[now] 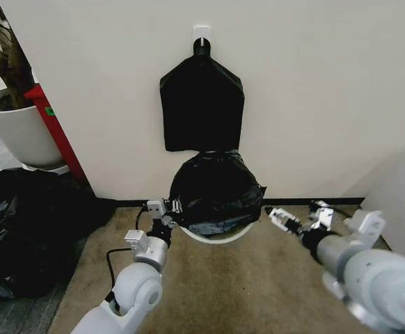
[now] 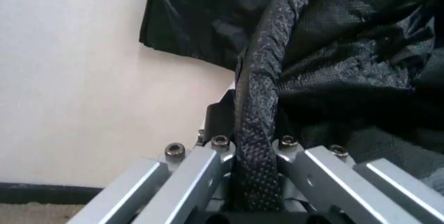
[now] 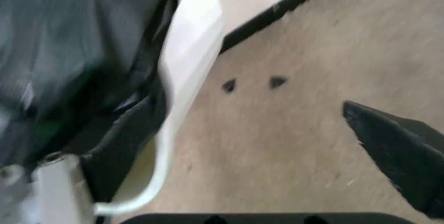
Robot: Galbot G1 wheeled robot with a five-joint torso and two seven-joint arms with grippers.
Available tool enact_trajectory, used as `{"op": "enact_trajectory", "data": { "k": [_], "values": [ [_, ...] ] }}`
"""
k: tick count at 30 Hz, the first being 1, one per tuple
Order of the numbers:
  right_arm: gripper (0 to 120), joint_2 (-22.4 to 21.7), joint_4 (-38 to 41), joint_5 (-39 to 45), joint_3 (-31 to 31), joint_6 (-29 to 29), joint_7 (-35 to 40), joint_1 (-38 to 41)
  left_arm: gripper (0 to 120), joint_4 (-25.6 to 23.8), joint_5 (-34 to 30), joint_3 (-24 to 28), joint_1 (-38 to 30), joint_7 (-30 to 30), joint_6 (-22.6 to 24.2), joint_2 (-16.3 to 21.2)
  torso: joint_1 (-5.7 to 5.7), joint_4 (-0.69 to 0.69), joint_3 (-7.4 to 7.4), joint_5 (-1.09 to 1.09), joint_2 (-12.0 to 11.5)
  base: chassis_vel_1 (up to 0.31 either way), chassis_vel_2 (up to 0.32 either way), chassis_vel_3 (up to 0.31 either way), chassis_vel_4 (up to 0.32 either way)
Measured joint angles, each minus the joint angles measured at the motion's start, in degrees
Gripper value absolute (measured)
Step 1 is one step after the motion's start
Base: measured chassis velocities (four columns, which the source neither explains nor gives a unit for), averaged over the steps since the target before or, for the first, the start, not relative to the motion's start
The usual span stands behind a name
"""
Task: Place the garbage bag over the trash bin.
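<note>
- Garbage bag (image 1: 215, 189) draped over trash bin (image 1: 218, 237) on the floor, near the wall.
- Left end effector (image 1: 172, 207) clamped on bag's left edge.
- Right end effector (image 1: 278, 217) spread apart, just right of bin.

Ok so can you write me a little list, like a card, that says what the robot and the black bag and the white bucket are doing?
garbage bag: black, crinkled, draped over the bucket's top
trash bin: white, on the floor by the wall, only its near rim peeks out
left gripper: at the bag's left edge, shut on the bag
right gripper: beside the bin's right side, open, holding nothing
wall hook: flat black bundle hanging above the bin
</note>
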Motion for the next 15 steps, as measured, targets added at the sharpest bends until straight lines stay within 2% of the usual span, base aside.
{"op": "enact_trajectory", "data": {
  "k": [2,6,13,15],
  "values": [
    [86,0.5,-0.1,0.3,-1.5,0.3,-1.7,0.1,2,0.1,0.1,0.0,0.0,0.0,0.0,0.0,0.00,0.00,0.00,-0.01,0.0,0.000,0.000,0.000,0.000],
    [77,0.7,-0.1,0.1,-2.4,0.2,-3.8,0.3,2,0.1,0.1,-0.1,0.4,0.0,0.0,-0.1,0.00,0.00,0.00,0.00,0.0,0.000,0.000,0.000,0.000],
    [68,0.9,-0.2,0.1,-1.9,-0.6,-7.3,0.2,2,0.2,0.5,-0.3,0.9,0.2,0.1,-0.2,0.00,0.00,0.00,0.00,0.0,0.000,0.000,0.000,0.000],
    [61,0.7,-0.2,0.0,-2.2,-0.8,-7.9,0.5,2,0.2,0.7,-0.2,0.8,0.2,0.2,-0.2,0.00,-0.01,0.00,0.00,0.0,0.000,0.000,0.000,0.000]
  ]
}}
